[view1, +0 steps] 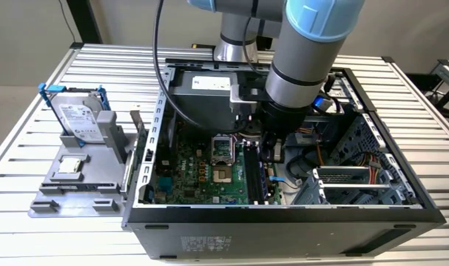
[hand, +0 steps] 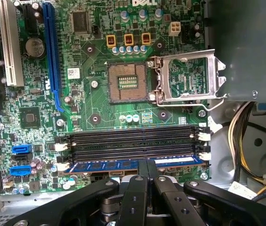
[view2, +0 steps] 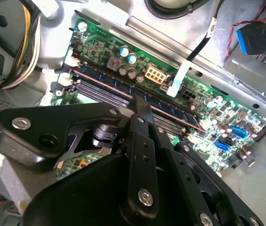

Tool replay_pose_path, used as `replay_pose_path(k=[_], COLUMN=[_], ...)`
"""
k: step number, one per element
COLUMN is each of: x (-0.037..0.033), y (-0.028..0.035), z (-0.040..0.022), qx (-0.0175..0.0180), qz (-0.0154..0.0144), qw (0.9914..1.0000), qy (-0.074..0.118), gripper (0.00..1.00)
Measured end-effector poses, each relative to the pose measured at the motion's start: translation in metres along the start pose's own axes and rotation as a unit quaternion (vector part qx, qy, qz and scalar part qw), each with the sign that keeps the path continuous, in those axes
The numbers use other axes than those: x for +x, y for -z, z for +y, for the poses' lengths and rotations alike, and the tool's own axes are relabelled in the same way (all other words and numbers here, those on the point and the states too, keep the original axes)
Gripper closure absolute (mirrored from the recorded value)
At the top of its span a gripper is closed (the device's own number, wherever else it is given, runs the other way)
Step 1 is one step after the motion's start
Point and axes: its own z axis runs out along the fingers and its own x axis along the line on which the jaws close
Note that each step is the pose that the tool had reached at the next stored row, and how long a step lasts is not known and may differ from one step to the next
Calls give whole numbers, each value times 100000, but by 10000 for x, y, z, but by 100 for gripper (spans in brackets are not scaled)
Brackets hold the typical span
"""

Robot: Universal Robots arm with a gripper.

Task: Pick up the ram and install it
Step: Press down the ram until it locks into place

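as the hand [hand: 146, 165] grips it, the ram [hand: 123, 165] lies along its slot [hand: 133, 150].

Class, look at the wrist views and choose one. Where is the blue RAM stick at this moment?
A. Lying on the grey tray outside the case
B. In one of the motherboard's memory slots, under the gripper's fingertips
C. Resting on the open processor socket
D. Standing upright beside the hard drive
B: in the first wrist view the ram lies along the memory slot nearest the gripper, whose fingertips are closed together on its upper edge.
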Motion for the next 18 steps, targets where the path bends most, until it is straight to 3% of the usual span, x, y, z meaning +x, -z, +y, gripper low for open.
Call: replay_pose_path(k=[3, 6, 15, 18], x=[46, 48, 53, 50], y=[-10, -18, -172, -171], z=[-4, -12, -19, -20], qx=[-116, -237, -254, -250], qz=[8, 17, 95, 97], qw=[100000, 100000, 100000, 100000], qy=[-5, -8, -10, -11], gripper=[100, 100, 100, 100])
